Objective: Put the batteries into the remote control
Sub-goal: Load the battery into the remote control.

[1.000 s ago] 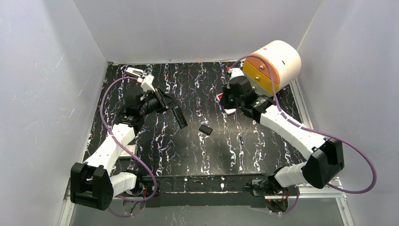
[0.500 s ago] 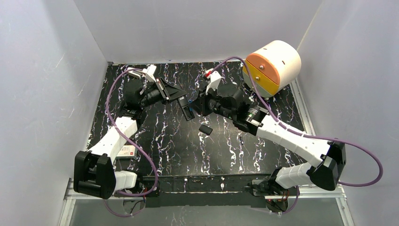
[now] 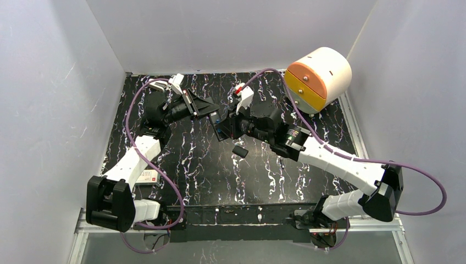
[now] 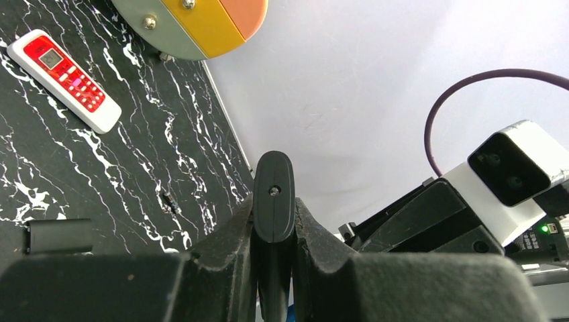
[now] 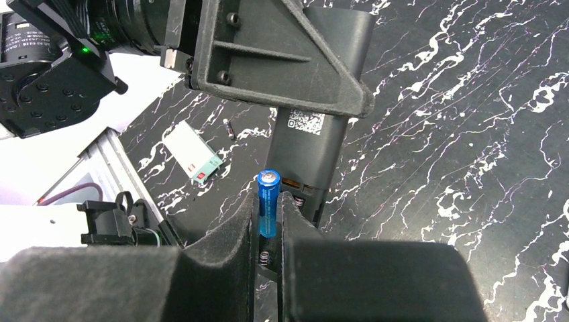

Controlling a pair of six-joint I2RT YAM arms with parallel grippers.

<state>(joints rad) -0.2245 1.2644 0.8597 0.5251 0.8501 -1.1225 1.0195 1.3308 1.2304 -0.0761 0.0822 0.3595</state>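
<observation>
black marbled surface [image 3: 192,176], white walls on three sides. round drawer unit [image 3: 321,74], orange, yellow and grey fronts, stands at the far right corner.

left arm [image 3: 134,157] reaches in from the left, right arm [image 3: 340,162] from the right; their wrists meet over the far middle of the surface, raised off it.

left fingers [image 4: 243,225] clenched on the black remote [image 5: 322,154], one finger on each broad face. it is held in the air, back toward the right arm, qr sticker showing. battery bay open, a spring and metal contacts visible inside.

red remote [image 4: 67,79], white shell, lies face up on the surface near the drawer unit, well apart from both arms' fingers.

small white box [image 3: 147,176] with a red mark sits at the near left, just beside the left arm's lower link.

black cover [image 3: 240,150] lies flat on the surface, below the two wrists.

right fingers [image 5: 293,218] pinch the blue battery [image 5: 268,201] upright, metal cap on top, just beside the black remote's open bay. cannot tell whether it touches the remote.

a thin dark battery [image 5: 230,129] lies loose on the surface near the box.
</observation>
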